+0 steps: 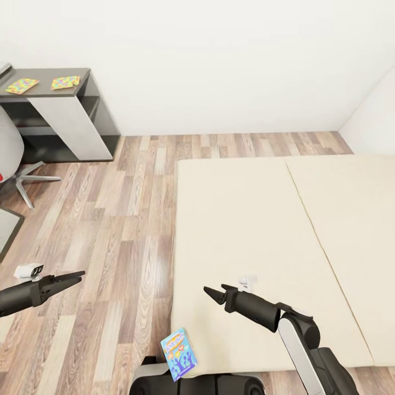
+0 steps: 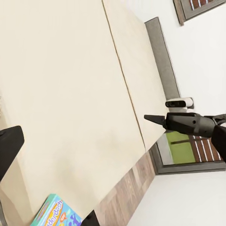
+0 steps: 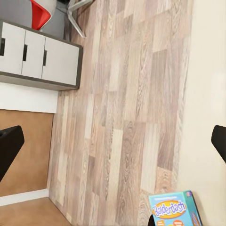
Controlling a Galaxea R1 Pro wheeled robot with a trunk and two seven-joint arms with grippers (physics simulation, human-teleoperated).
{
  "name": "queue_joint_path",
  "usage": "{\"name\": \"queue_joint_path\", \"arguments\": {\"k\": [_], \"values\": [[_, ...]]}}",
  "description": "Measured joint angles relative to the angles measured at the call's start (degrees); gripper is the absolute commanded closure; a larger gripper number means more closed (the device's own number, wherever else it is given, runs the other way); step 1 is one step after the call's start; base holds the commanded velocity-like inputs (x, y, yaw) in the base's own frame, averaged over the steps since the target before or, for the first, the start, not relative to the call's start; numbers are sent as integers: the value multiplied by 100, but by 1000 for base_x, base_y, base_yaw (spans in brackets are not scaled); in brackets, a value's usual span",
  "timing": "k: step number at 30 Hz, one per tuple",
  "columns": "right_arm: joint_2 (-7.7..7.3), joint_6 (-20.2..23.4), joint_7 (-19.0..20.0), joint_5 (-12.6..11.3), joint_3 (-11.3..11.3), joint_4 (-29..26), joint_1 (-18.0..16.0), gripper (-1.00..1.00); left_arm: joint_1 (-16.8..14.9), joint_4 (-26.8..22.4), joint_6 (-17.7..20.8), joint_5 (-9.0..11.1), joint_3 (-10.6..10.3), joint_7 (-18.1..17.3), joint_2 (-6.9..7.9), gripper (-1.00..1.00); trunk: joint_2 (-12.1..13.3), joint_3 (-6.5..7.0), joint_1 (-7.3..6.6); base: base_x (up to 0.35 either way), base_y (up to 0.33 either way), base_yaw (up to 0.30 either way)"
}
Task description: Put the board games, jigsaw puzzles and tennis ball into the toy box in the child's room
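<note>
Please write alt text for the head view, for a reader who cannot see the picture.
A small blue board game stands tilted at the near corner of a bare cream bed, close to the robot's trunk. The left gripper hangs over the wood floor, the right gripper over the bed. Two jigsaw puzzles lie on a far desk.

The head camera looks down from high over the bed [image 1: 263, 241] and plank floor [image 1: 109, 230]; both wrist cameras, lower, share the blue game box [image 3: 175, 208].
</note>
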Motion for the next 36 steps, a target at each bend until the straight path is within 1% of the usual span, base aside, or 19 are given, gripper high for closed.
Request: {"name": "queue_joint_path", "arguments": {"k": [8,27,36], "values": [[4,-4,-2,0,8,2,1,-100,0,0,0,0,5,0,2,-100,0,45,0,0,0,2],[9,-20,-43,1,16,49,2,-100,0,0,-3,0,1,0,0,-100,0,55,0,0,0,0],[7,-39,-42,1,16,41,2,-100,0,0,-6,0,2,0,0,-100,0,100,0,0,0,0]]}}
